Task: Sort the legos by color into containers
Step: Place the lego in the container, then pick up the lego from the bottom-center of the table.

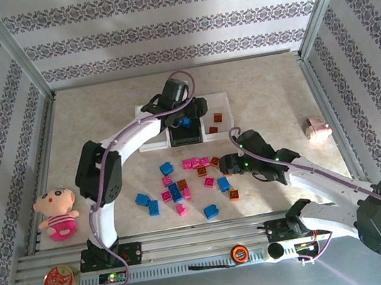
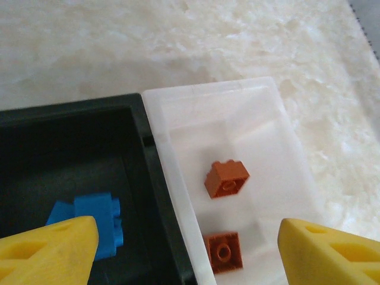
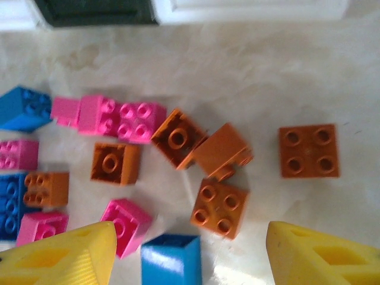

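Left gripper point(image 2: 189, 258) hangs over the containers point(image 1: 219, 101) at the far side of the worktop point(image 1: 100, 113). Its yellow fingers point(image 2: 50, 249) are spread wide with nothing between them, and both are cut off by the lower frame edge. Beneath it, the black tray point(image 2: 59, 148) holds two blue bricks point(image 2: 98, 217), partly hidden behind a finger. The adjoining white tray point(image 2: 237, 119) holds two orange-brown bricks point(image 2: 227, 178), the nearer one just above the bottom edge. In the top view the arm covers most of the third tray point(image 1: 155, 145); its contents cannot be determined. Right gripper point(image 3: 190, 261) is low over the loose legos point(image 3: 124, 122) at mid-worktop, jaws apart, pinching nothing. A blue block point(image 3: 172, 261), partly out of frame, lies between the fingertips, clear of both. Pink, blue and orange-brown pieces lie mixed, several cropped at the left edge.
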`<state>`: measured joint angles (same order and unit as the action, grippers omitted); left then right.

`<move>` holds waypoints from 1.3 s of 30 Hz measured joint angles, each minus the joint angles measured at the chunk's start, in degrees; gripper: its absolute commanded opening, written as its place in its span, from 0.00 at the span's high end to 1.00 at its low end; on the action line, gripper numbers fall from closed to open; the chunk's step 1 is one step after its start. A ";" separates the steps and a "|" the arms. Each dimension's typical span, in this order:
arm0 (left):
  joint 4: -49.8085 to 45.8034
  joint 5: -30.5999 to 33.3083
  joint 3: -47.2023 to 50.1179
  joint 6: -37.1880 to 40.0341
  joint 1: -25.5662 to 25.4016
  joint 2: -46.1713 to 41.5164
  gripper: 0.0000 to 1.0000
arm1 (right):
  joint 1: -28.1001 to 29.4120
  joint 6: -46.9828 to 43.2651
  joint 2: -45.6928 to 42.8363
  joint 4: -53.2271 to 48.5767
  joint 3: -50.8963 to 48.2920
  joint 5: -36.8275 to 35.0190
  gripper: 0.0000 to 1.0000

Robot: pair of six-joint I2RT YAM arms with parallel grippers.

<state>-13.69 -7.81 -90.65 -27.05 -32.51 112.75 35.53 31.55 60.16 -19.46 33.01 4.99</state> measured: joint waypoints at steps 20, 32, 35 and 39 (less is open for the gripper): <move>8.46 6.80 50.16 -3.56 0.00 -51.80 0.00 | 28.15 0.26 12.92 -5.01 4.50 -2.19 0.21; 6.38 10.03 53.55 -4.04 0.00 -57.55 0.00 | 33.62 0.28 23.37 -6.58 9.53 -4.57 0.25; 5.92 10.91 53.57 -4.04 0.00 -58.18 0.00 | 34.01 0.59 24.85 -7.17 9.53 -4.57 0.34; 5.33 11.69 53.57 -4.02 0.00 -59.04 0.01 | 33.99 0.87 25.59 -7.15 9.53 -4.81 0.53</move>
<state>-8.36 3.88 -37.08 -31.07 -32.51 53.71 69.52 32.42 85.76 -26.61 42.54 0.19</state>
